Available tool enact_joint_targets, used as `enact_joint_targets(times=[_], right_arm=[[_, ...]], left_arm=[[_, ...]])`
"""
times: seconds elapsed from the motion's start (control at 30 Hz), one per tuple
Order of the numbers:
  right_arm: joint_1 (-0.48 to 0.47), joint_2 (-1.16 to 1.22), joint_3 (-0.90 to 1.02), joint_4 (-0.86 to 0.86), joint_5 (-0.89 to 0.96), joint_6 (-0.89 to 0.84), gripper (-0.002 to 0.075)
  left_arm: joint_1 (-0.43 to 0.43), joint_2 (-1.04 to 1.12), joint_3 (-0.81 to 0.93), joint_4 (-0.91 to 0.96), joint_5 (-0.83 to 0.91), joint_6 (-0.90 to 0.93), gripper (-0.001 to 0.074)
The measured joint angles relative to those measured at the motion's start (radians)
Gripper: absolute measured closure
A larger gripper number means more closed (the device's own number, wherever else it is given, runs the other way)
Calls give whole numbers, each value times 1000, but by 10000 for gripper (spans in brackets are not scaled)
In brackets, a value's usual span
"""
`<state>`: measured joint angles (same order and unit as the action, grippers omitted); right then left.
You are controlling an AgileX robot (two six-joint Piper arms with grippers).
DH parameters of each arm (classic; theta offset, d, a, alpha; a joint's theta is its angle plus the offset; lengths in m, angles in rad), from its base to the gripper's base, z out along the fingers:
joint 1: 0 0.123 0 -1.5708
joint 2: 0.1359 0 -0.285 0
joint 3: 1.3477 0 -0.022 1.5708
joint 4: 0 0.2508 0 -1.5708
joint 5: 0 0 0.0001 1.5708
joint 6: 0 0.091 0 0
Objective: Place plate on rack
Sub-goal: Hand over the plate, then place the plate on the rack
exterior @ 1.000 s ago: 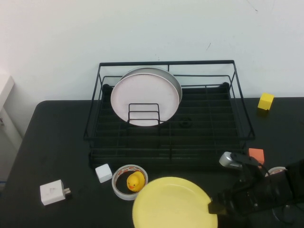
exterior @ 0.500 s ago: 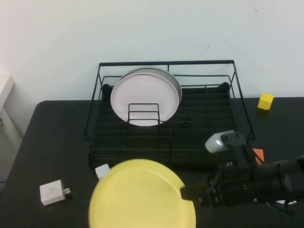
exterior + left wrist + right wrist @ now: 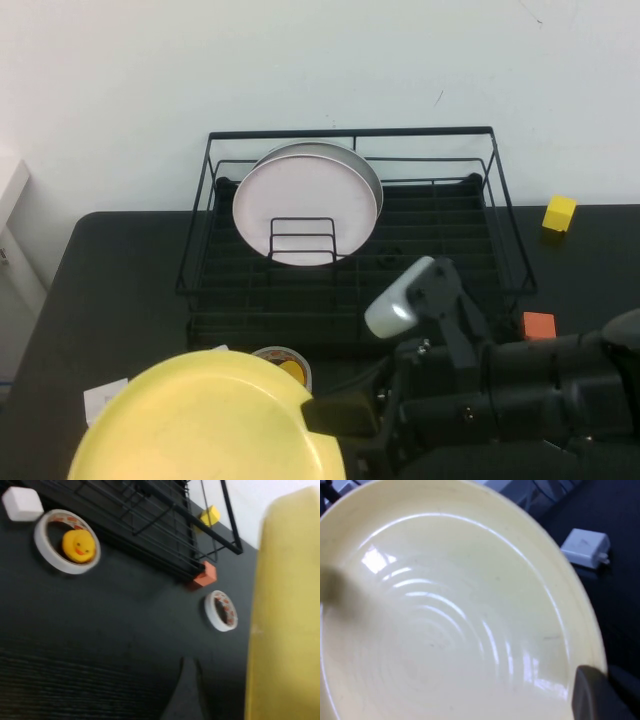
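Note:
The bright-yellow plate [image 3: 200,425] is held off the table at the front left, close under the high camera. My right gripper [image 3: 330,418] is shut on its right rim; one dark finger [image 3: 590,692] lies over the rim of the plate [image 3: 445,620]. The black wire rack [image 3: 350,132] stands at the back centre, with its divider loop [image 3: 302,240] in front of a pale pink-white plate [image 3: 305,208] and a grey plate [image 3: 368,170]. My left gripper [image 3: 189,700] shows only as a dark tip in the left wrist view, beside the yellow plate's edge [image 3: 285,615]. It is out of the high view.
A tape roll holding a yellow duck [image 3: 285,362] lies in front of the rack, partly behind the plate. A white charger [image 3: 100,395] peeks out at the left. An orange cube [image 3: 539,325] and a yellow cube [image 3: 560,213] sit at the right. A second tape roll [image 3: 220,611] lies near the orange cube.
My right arm has lifted the yellow plate from the table's front and carried it left and up towards the camera. It now covers the white cube and part of the charger.

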<state>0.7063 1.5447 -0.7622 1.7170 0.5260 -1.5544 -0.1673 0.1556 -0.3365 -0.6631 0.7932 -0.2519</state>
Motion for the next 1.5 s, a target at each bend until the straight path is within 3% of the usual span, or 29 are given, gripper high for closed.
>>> enact_joint_targets(times=[0.13, 0.33, 0.37, 0.53, 0.63, 0.7, 0.87, 1.0, 1.3, 1.4, 1.5], right_arm=[[13, 0, -26, -1, -3, -2, 717], [15, 0, -30, -1, -12, -23, 716], [15, 0, -30, -1, -2, -25, 716], [4, 0, -30, 1, 68, -130, 710], [-4, 0, -30, 3, 115, -182, 666], [-6, -2, -30, 3, 141, -194, 605], [-6, -2, -35, -1, 189, -185, 347], [-5, -2, -60, -11, 302, -98, 272], [-191, -2, -192, -18, 609, -10, 272], [-240, -11, -256, -63, 633, 54, 325], [-271, -41, -329, -189, 638, 126, 450]], left_arm=[[0, 0, 0, 48, 0, 5, 273], [0, 0, 0, 62, 2, -4, 618], [0, 0, 0, 73, 4, -4, 640], [0, 0, 0, 111, 20, 8, 658], [0, 0, 0, 134, 31, 27, 669], [0, 0, 0, 142, 33, 45, 680], [0, 0, -11, 102, 23, 156, 682], [0, 2, -66, 43, 33, 278, 685], [0, 63, -198, 223, 12, 367, 686], [0, 98, -202, 281, -84, 403, 686], [0, 138, -202, 300, -235, 483, 686]])
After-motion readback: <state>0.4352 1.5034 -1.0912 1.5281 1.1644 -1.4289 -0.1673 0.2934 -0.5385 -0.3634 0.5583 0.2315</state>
